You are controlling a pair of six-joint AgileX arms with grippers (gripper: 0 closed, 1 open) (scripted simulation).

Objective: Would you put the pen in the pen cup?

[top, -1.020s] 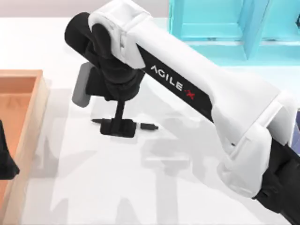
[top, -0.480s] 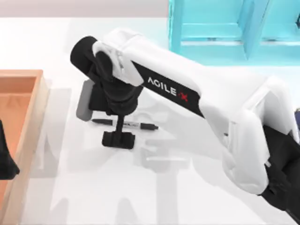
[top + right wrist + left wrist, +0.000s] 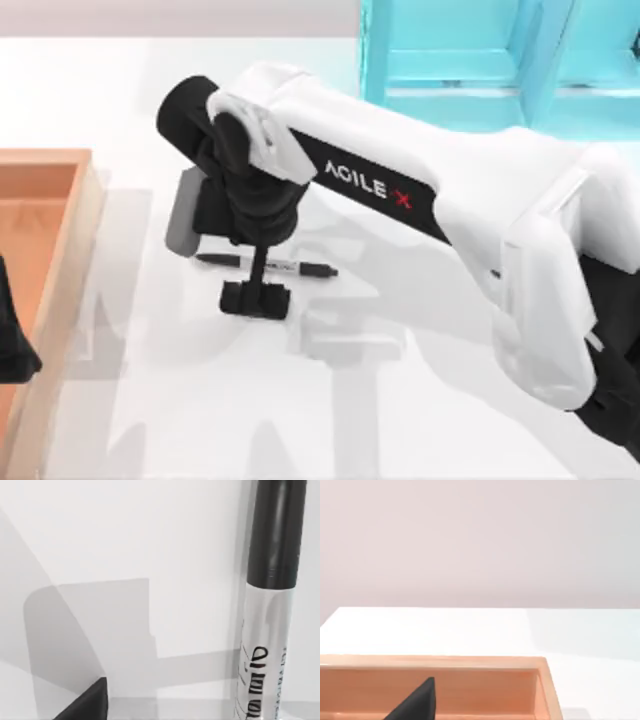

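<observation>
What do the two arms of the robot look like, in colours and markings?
The right arm has glossy white rounded shells with black joints and a black panel reading "AGILE X", the X red. A grey block sits beside its black wrist, and its claw is black. Of the left arm, a black part shows over the orange-brown tray.

1. A white table (image 3: 200, 400) carries everything.
2. The pen (image 3: 300, 268) lies flat near its middle.
3. An orange-brown wooden tray (image 3: 60, 230) sits at the left edge.
4. A teal shelf unit (image 3: 480, 70) stands far right.
</observation>
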